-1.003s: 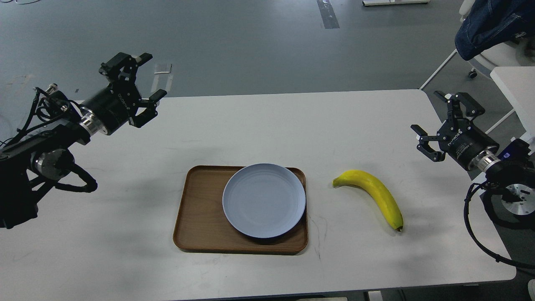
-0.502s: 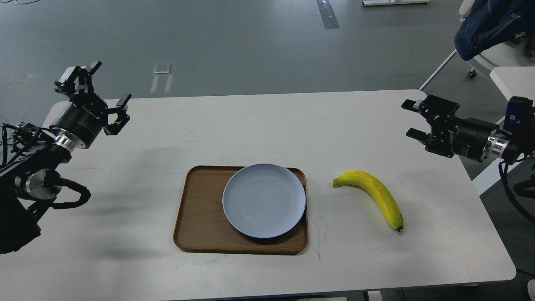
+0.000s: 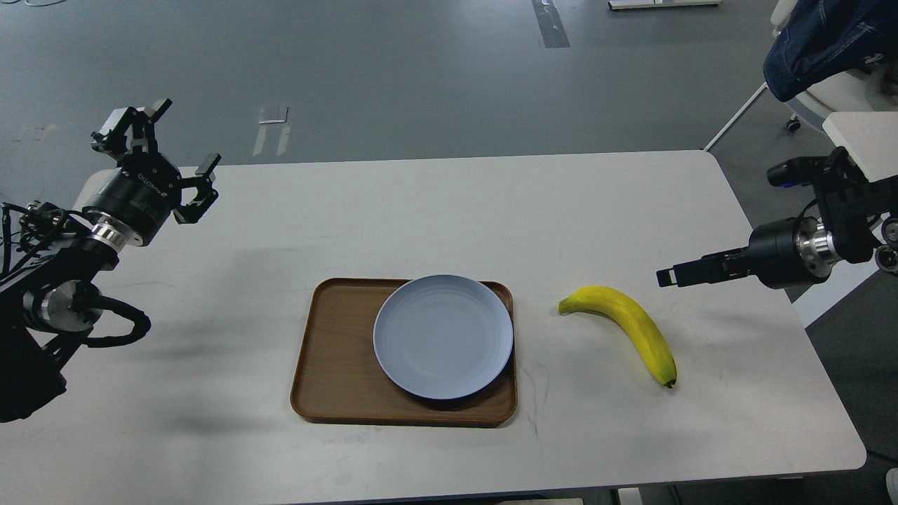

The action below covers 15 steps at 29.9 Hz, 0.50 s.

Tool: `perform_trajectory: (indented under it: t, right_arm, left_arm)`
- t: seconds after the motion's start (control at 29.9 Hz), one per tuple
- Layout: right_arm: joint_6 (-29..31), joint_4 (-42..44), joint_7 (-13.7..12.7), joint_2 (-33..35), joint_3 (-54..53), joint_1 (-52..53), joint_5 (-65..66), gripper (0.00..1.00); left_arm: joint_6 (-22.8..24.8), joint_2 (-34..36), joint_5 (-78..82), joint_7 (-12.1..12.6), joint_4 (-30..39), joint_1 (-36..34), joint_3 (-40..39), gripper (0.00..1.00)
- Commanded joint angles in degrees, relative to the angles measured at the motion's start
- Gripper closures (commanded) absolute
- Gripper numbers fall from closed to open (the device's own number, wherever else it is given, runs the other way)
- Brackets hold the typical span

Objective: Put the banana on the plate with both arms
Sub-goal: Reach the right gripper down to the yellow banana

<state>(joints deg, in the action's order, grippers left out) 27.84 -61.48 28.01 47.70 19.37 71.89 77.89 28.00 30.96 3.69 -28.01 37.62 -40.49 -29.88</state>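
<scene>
The yellow banana (image 3: 635, 331) lies on the white table (image 3: 421, 210), to the right of the tray, stem end pointing left. The pale blue-grey plate (image 3: 443, 337) sits empty on the right part of the brown wooden tray (image 3: 335, 361). My left gripper (image 3: 185, 135) is open and empty, held above the table's far left corner, far from the plate. My right gripper (image 3: 666, 276) reaches in from the right and hovers just right of and above the banana's middle. It is seen edge-on as one thin bar, so its fingers cannot be told apart.
A chair with a blue denim garment (image 3: 824, 42) stands at the far right, with a second white table (image 3: 863, 137) beside it. The table's right edge runs close under my right arm. Grey floor lies beyond the far edge.
My right gripper has turned edge-on and dropped lower, toward the banana. My left gripper swung out to the far left corner and has since held nearly still. Banana and plate have not moved.
</scene>
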Motion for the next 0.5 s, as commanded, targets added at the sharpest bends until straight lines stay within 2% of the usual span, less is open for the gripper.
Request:
perform_trajectory:
  t: [0.0,0.47]
  right_arm:
    - [-1.12,0.48,-0.01,-4.01,4.09,1.58,0.86,0.00]
    - [-5.96,5.67,-0.01,-11.58,9.37,0.79,0.77,0.04]
  left_arm:
    - [0.00,0.07,0.00,0.01,0.08,0.06,0.00,0.02]
    - [0.00,0.33,0.00,0.01,0.34,-0.02,-0.09,0.02]
